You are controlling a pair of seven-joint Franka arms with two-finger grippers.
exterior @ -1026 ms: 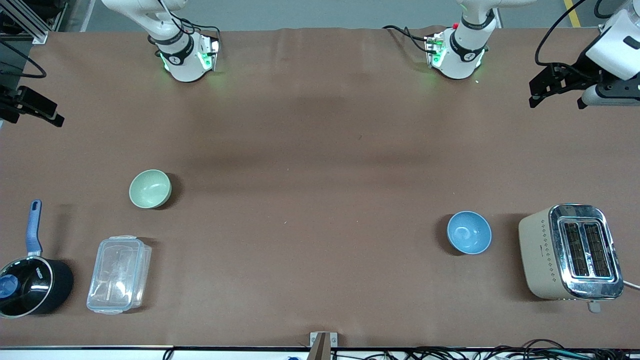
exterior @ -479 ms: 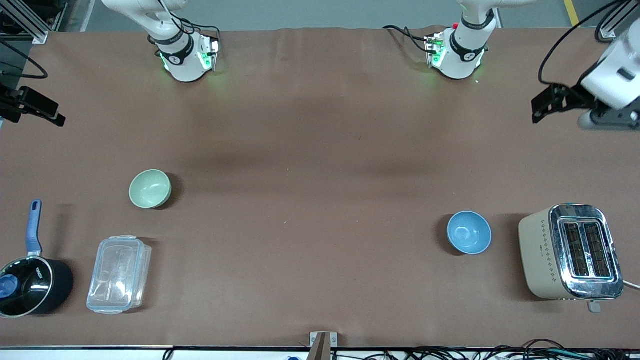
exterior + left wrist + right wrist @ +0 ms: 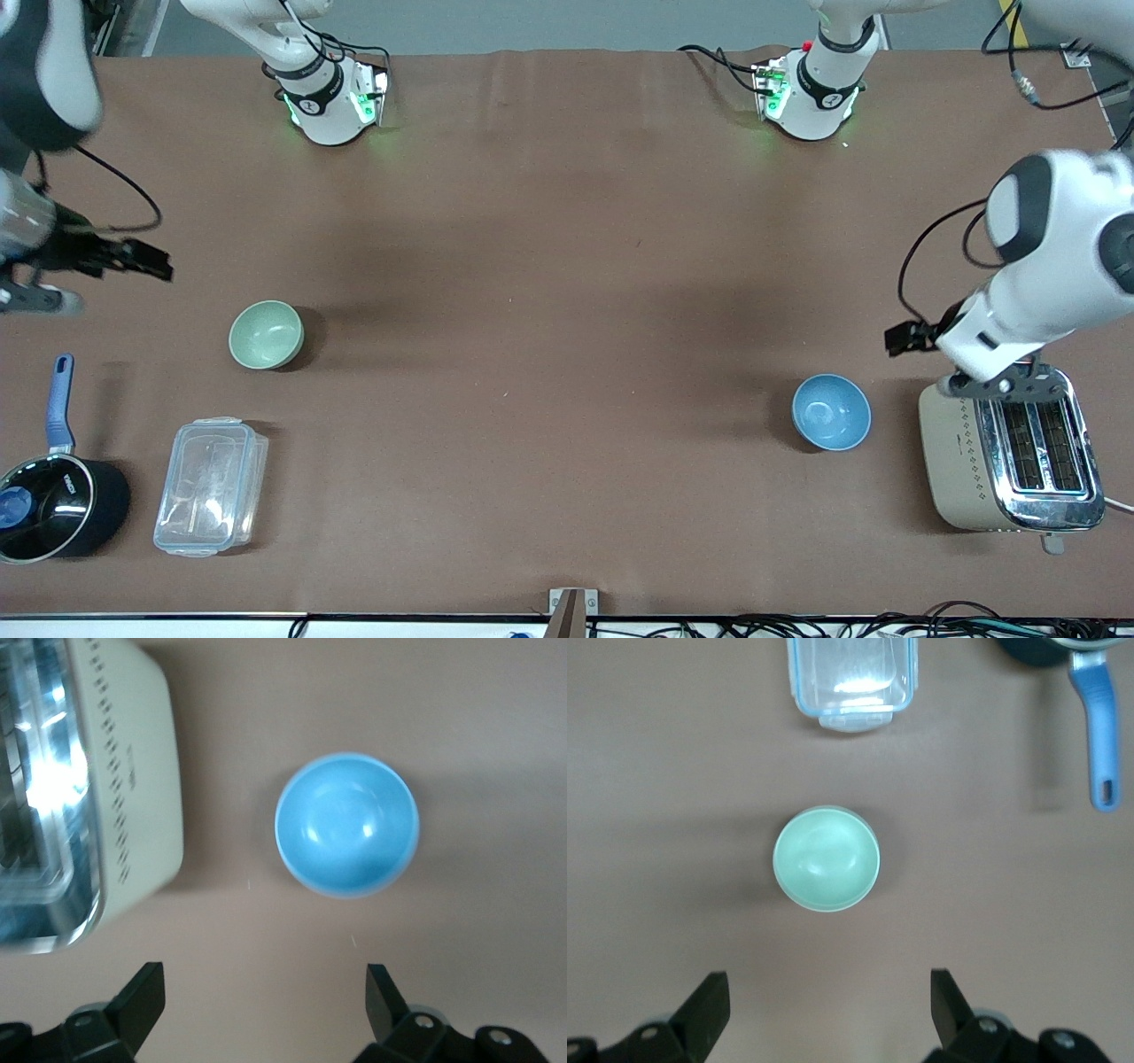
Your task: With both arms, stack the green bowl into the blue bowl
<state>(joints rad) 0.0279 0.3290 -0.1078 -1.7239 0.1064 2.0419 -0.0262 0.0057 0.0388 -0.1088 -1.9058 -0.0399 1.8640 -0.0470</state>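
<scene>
The pale mint-green bowl [image 3: 266, 334] stands upright and empty on the brown table, toward the right arm's end; it also shows in the right wrist view [image 3: 826, 858]. The sky-blue bowl [image 3: 831, 412] stands upright and empty toward the left arm's end, beside the toaster; it also shows in the left wrist view [image 3: 346, 824]. My right gripper [image 3: 146, 261] [image 3: 828, 1001] is open and empty, up over bare table close to the green bowl. My left gripper [image 3: 899, 339] [image 3: 263, 992] is open and empty, up over bare table close to the blue bowl.
A cream and chrome toaster [image 3: 1010, 447] stands beside the blue bowl, partly under the left arm. A clear plastic container [image 3: 211, 486] and a black saucepan with a blue handle [image 3: 53, 505] lie nearer the front camera than the green bowl.
Both arms have swung in from the table's ends: the left gripper came down close to the blue bowl, the right gripper moved toward the green bowl. The bowls have not moved.
</scene>
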